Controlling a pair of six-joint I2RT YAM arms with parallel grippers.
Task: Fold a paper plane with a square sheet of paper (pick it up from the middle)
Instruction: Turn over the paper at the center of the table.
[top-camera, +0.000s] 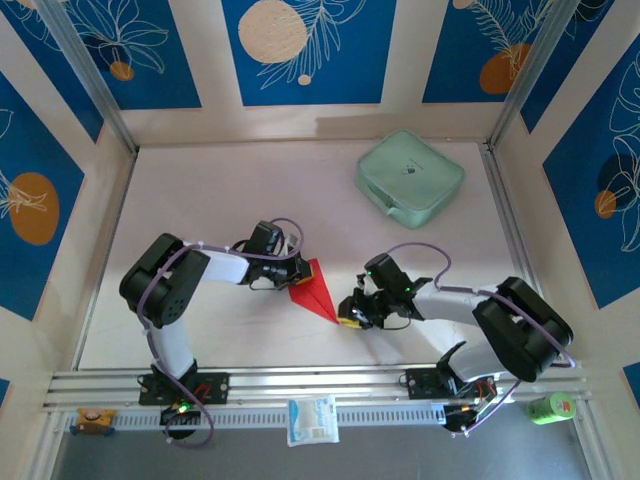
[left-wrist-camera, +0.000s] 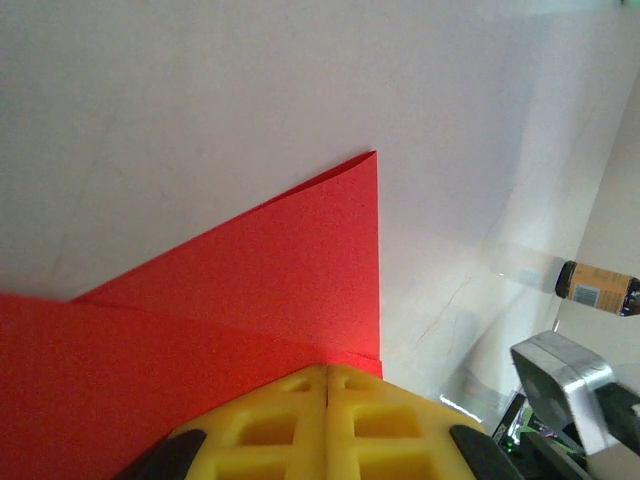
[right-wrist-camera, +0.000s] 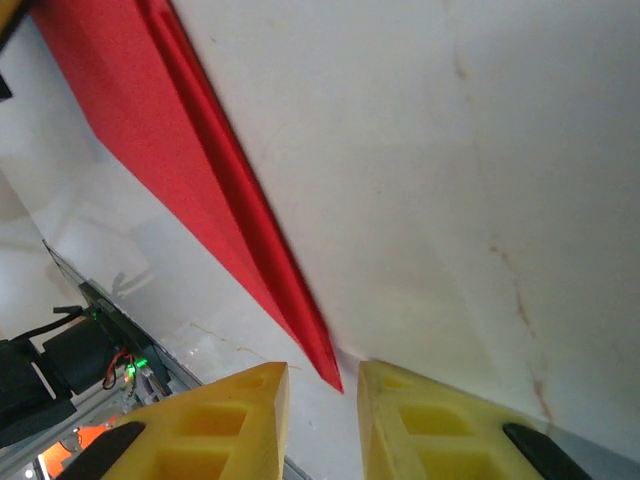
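The square sheet of paper lies on the table folded into a slim red paper plane (top-camera: 315, 290), its sharp nose toward the right arm. My left gripper (top-camera: 298, 276) is shut, and its yellow tips (left-wrist-camera: 328, 375) rest on the plane's wide tail (left-wrist-camera: 250, 280). I cannot tell whether paper is pinched between them. My right gripper (top-camera: 348, 312) is open at the nose. In the right wrist view the pointed tip of the plane (right-wrist-camera: 200, 170) ends in the gap of that gripper (right-wrist-camera: 323, 385), touching neither finger.
A mint-green zip case (top-camera: 410, 178) sits at the back right of the table. A small white packet (top-camera: 312, 420) and a green object (top-camera: 549, 407) lie beyond the metal rail (top-camera: 300, 385) at the near edge. Blue patterned walls enclose the table.
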